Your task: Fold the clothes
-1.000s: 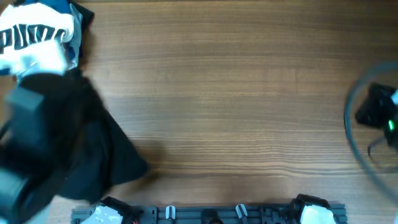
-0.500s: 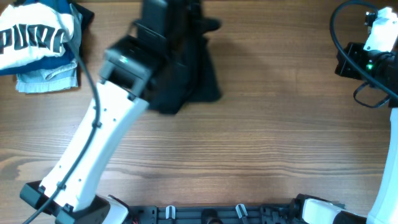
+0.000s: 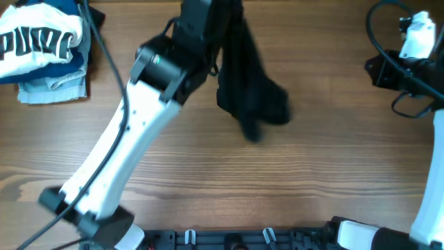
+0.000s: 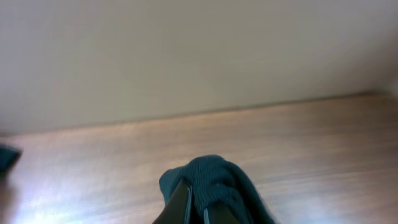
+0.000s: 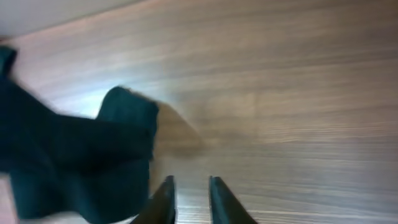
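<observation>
The clothes [image 3: 246, 83], a plain black garment, hang bunched over the far middle of the wooden table [image 3: 333, 160], and their lower end trails toward the table's centre. My left gripper [image 4: 196, 208] is shut on a fold of the clothes [image 4: 217, 180], which bulges up between the fingers. The white left arm [image 3: 125, 146] reaches up from the front left. My right gripper [image 5: 189, 182] hovers over bare wood at the far right with a narrow gap between its fingers and nothing in it. The clothes [image 5: 74, 155] lie to its left.
A white garment with dark letters [image 3: 41, 42] sits on a light blue one [image 3: 52, 89] in the far left corner. The right arm and its cables [image 3: 406, 66] occupy the far right edge. A mounting rail [image 3: 229, 239] runs along the front edge.
The left arm has swung from the front left to the far middle, carrying the black garment rightward. The right gripper's fingers have parted slightly.
</observation>
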Action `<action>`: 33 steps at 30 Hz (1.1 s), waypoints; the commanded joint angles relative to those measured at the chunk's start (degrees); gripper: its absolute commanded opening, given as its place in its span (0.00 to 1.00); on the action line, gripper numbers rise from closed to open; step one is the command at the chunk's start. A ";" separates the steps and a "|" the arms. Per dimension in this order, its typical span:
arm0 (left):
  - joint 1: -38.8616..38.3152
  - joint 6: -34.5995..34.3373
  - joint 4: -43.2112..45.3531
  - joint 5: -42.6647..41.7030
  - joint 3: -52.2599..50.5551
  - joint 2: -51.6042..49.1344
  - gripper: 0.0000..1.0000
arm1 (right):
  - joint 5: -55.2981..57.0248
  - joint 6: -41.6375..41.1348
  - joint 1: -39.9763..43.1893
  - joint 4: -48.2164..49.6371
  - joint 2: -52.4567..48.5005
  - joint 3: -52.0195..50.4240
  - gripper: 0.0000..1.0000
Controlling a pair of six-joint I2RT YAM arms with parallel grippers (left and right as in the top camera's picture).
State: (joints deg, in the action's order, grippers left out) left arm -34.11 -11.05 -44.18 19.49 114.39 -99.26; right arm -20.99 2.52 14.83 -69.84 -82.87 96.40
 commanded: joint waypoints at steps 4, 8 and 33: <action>5.81 -2.95 0.52 -5.40 1.07 -11.32 0.04 | -14.86 8.20 -1.60 1.62 -2.05 -8.57 0.40; 5.73 -2.95 1.55 -5.38 1.07 -13.62 0.04 | -15.15 8.61 -5.55 4.57 -2.05 -13.60 0.41; 7.34 -7.43 -0.46 -5.35 1.07 -13.60 0.04 | 1.92 -10.03 -30.03 50.86 -17.88 -37.94 0.81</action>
State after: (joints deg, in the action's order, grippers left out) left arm -26.94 -17.37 -44.75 14.61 114.39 -113.36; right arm -17.65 -5.63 -15.29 -20.86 -99.29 58.57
